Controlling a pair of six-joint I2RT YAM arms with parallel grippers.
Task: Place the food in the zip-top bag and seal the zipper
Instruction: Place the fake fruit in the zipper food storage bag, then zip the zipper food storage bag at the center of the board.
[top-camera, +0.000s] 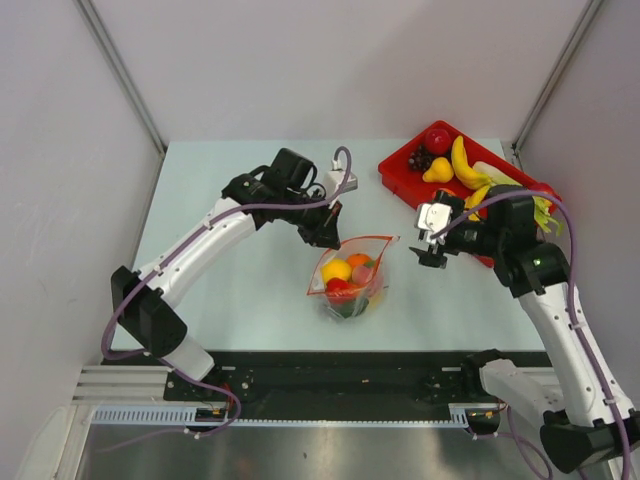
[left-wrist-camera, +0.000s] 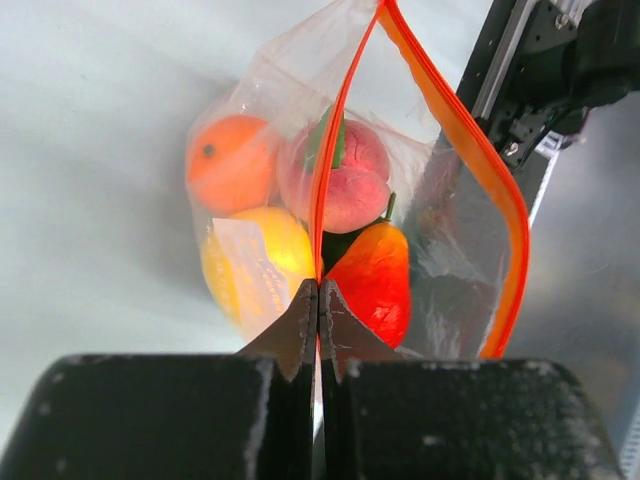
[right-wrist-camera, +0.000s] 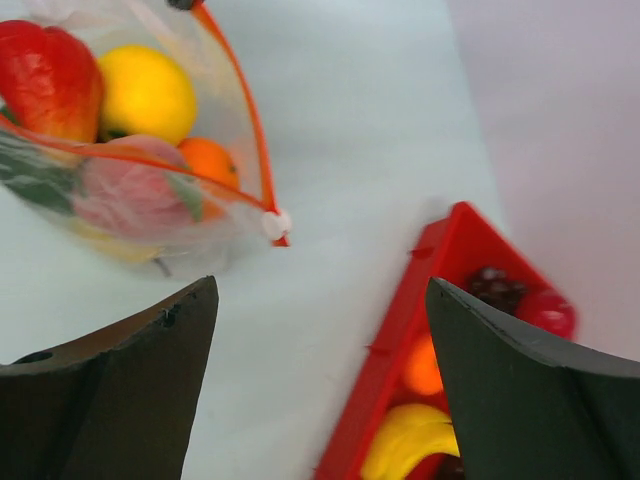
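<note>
The clear zip-top bag (top-camera: 385, 250) lies mid-table with its mouth gaping open. Inside it are food pieces: an orange fruit (left-wrist-camera: 230, 160), a pink peach (left-wrist-camera: 340, 185), a yellow one (left-wrist-camera: 270, 250) and a red-orange one (left-wrist-camera: 378, 280). My left gripper (left-wrist-camera: 318, 292) is shut on the orange-red zipper (left-wrist-camera: 343, 120) midway along the back edge of the mouth. My right gripper (right-wrist-camera: 322, 285) hangs open and empty, just right of the bag (right-wrist-camera: 200, 215) and between it and the tray. The zipper's white slider (right-wrist-camera: 275, 223) sits at the right corner.
A red tray (top-camera: 398, 168) stands at the back right, holding a red fruit (top-camera: 437, 140), dark grapes (top-camera: 420, 158), a yellow pear (top-camera: 438, 171) and bananas (top-camera: 462, 165). Side walls close in the table left and right.
</note>
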